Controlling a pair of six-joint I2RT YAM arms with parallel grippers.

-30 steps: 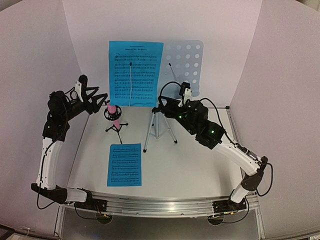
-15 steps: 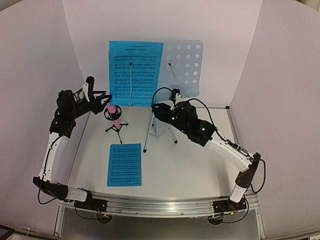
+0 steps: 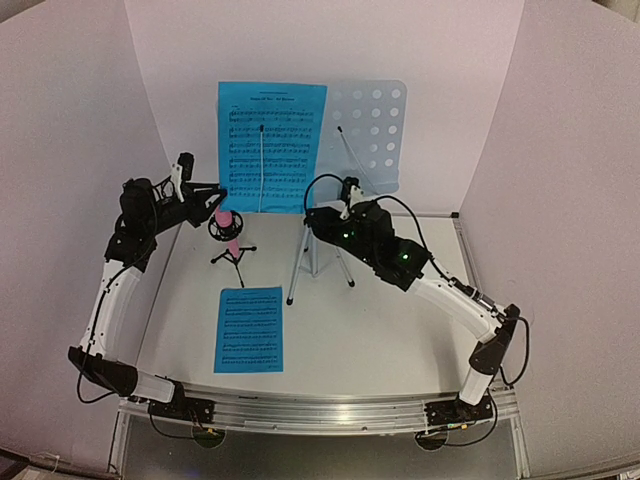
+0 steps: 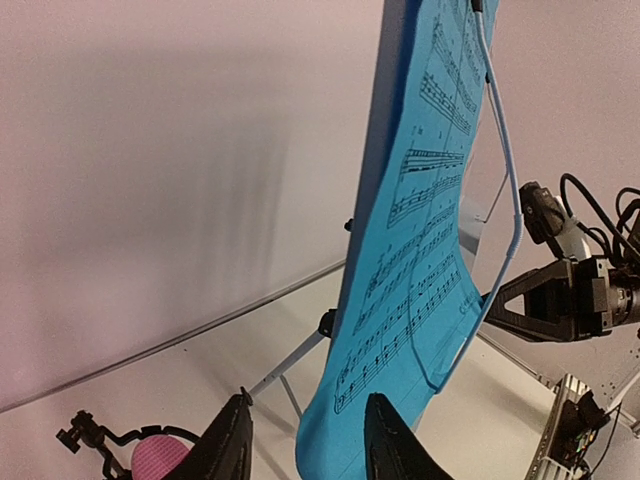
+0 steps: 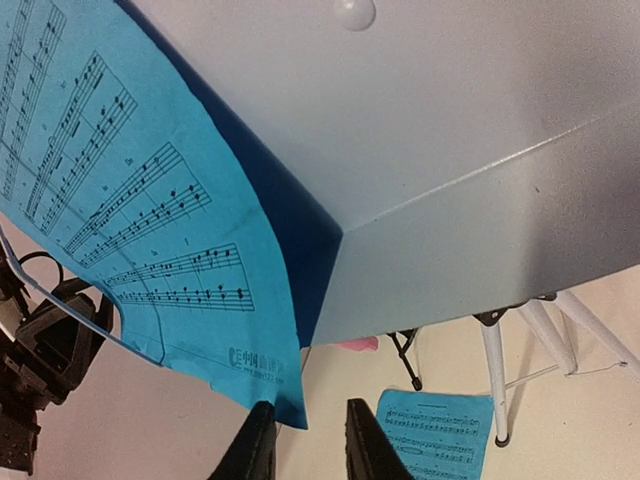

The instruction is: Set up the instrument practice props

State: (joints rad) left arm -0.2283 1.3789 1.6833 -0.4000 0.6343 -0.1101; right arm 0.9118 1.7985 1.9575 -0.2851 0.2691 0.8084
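1. Bench (image 3: pixel 400 340): white, with pale walls on 3 sides. Both arms reach from the near edge toward the back.
2. Music stand desk (image 3: pixel 375 130): pale blue-grey and perforated, upright at the back centre on the silver tripod (image 3: pixel 318 262), whose feet are on the bench.
3. Sheet 1 (image 3: pixel 270 140): bright blue with printed staves. It stands on the left half of the desk, overhangs its left edge, and a thin wire arm (image 4: pixel 500 150) crosses its face.
4. Sheet 2 (image 3: pixel 249 328): same blue, lying flat on the bench, front left of the tripod and well apart from the stand.
5. Left end effector (image 4: pixel 308 420): I read it as released. The jaws stand apart, with the lower left corner of sheet 1 hanging between them, unpinched.
6. Right end effector (image 5: pixel 310 415): also released, with a narrower gap. It sits just under the lower right corner of sheet 1, below the desk's ledge.
7. Pink microphone (image 3: pixel 226 222): on a small black tripod, near the left end effector.
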